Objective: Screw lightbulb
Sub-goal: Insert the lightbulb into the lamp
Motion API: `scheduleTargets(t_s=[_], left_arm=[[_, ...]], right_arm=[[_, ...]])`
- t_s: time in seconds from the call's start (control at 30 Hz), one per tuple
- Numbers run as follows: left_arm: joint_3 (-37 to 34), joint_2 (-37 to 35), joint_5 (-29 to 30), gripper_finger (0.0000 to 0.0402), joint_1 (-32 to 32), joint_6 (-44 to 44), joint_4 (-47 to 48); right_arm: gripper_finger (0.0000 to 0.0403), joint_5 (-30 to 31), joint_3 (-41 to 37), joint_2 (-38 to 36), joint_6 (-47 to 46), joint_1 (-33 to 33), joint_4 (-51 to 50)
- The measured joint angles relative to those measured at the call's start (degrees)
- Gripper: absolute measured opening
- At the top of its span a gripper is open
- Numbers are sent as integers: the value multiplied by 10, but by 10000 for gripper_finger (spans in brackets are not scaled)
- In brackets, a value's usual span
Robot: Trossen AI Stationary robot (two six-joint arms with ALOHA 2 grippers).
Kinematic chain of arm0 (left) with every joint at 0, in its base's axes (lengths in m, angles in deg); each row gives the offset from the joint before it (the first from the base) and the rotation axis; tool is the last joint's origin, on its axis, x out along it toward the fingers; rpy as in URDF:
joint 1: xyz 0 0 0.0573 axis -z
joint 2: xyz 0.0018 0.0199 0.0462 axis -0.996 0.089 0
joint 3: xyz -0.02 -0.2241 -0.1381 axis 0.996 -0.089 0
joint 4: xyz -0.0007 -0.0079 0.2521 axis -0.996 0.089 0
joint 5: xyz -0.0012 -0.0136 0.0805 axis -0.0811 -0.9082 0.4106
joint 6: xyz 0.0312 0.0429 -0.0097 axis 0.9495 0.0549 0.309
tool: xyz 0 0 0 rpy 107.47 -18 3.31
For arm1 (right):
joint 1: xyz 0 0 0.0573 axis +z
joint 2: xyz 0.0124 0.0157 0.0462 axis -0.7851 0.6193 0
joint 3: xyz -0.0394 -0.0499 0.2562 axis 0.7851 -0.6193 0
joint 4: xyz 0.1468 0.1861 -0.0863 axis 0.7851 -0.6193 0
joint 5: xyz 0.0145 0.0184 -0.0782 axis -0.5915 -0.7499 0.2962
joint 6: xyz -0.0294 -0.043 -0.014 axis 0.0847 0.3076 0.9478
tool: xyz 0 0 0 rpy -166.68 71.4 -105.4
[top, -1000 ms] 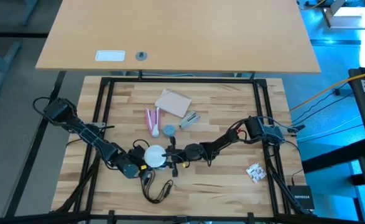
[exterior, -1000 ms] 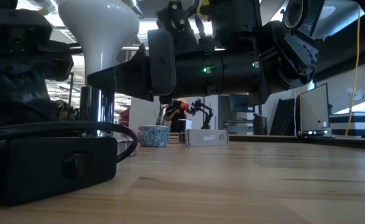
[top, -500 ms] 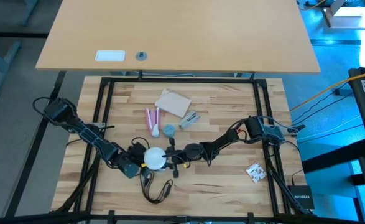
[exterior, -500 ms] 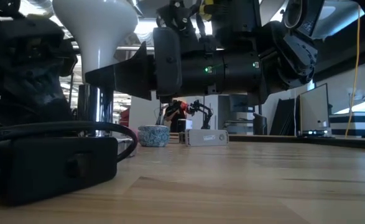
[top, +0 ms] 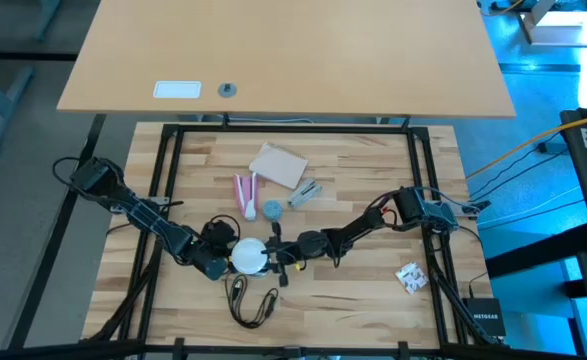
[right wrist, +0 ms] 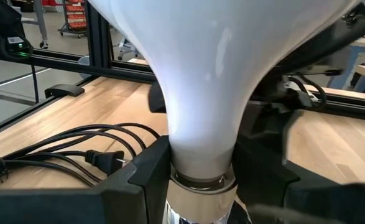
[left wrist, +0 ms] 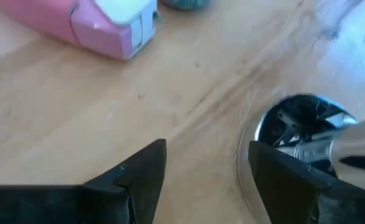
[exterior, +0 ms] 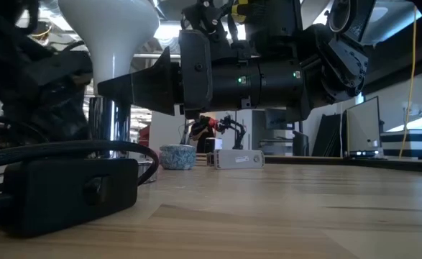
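Note:
The pale lightbulb [top: 249, 255] stands upright, dome up, its screw base in a silvery socket [exterior: 110, 133] on the table's near middle. My right gripper [right wrist: 201, 165] reaches in from the table's right and is shut on the bulb's neck. My left gripper [left wrist: 207, 162] is open just left of the socket, low over the wood. One of its fingers [left wrist: 275, 177] stands close by the socket's shiny foot [left wrist: 300, 134]; I cannot tell whether it touches. My right gripper pinches the bulb's narrow neck [right wrist: 201, 149] between its two fingers, just above the silvery screw base. The fingers [exterior: 135, 79] come in level from the table's right. The bulb stands upright with its base in the socket.
A black cord with a switch box [exterior: 67, 191] lies coiled in front of the socket, toward the near edge [top: 253, 300]. Behind it lie a pink case [top: 244, 193], a light-blue cap [top: 272, 209], a whitish pad [top: 278, 165] and a small silver piece [top: 304, 191]. A crumpled white scrap [top: 410, 275] lies right.
My left gripper has swung a little toward the table's far edge along the socket's left side. My right gripper has kept its hold on the bulb's neck.

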Motion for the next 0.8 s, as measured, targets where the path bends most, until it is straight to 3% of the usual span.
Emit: scheduleTargets(t_s=[0.3,0.8], left_arm=[[-1,0,-21,221,-25,52,-60],[2,17,-58,221,-19,39,-41]], right_arm=[[166,-3,-1,0,2,0,3],[166,6,0,0,-2,0,-2]])
